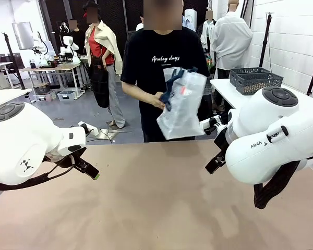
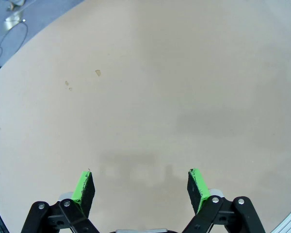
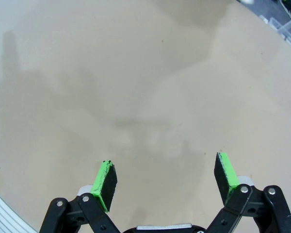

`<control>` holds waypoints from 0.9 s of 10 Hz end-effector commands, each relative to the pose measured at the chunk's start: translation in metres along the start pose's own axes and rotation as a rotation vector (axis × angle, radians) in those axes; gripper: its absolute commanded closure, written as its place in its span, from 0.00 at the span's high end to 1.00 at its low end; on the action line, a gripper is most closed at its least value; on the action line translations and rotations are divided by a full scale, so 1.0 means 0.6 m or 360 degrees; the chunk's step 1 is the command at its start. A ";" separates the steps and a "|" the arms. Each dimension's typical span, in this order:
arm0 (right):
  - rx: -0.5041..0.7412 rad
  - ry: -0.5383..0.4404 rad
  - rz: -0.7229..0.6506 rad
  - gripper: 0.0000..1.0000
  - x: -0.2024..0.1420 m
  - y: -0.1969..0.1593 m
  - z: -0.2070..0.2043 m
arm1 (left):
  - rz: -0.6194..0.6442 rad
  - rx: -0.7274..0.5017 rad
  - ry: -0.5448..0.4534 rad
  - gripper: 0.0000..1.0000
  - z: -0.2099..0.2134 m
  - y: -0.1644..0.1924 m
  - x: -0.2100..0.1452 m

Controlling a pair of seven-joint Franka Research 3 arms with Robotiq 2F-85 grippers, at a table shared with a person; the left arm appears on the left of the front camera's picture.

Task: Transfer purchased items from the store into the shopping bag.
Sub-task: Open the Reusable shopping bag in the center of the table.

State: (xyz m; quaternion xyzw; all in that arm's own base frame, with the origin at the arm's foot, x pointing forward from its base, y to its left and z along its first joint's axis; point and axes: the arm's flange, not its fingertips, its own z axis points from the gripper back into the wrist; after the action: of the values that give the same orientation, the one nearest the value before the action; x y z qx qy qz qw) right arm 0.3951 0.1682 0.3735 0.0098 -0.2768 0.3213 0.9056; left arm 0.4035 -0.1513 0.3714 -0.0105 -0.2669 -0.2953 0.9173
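Currently both sets of jaws are wide, nothing held: left gripper (image 2: 141, 180) and right gripper (image 3: 167, 170) hover over the table (image 1: 156, 203). Shopping bag (image 1: 182, 107) is at the far side, held up in the person's hand (image 1: 159, 99), probably being readied before I load anything.

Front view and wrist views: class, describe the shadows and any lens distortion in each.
Left wrist view: a faint, soft shadow lies on the table ahead of the green pads; the table's edge bows, wide-angle distortion. Right wrist view: broad soft shadows cross the table. Front view: even light, the shopping bag blurred by motion.
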 end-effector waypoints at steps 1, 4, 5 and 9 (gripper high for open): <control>0.0000 0.0000 -0.0001 1.00 0.000 0.000 0.000 | 0.0002 0.0001 0.0000 1.00 0.000 0.001 0.000; 0.0000 0.0000 -0.0001 1.00 0.000 0.000 0.000 | 0.0002 0.0001 0.0000 1.00 0.000 0.001 0.000; 0.0000 0.0000 -0.0001 1.00 0.000 0.000 0.000 | 0.0002 0.0001 0.0000 1.00 0.000 0.001 0.000; 0.0000 0.0000 -0.0001 1.00 0.000 0.000 0.000 | 0.0002 0.0001 0.0000 1.00 0.000 0.001 0.000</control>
State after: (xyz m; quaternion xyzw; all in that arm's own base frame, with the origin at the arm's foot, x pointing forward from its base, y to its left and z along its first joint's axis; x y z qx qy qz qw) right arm 0.3951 0.1682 0.3735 0.0098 -0.2768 0.3213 0.9056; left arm 0.4035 -0.1513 0.3714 -0.0105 -0.2669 -0.2953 0.9173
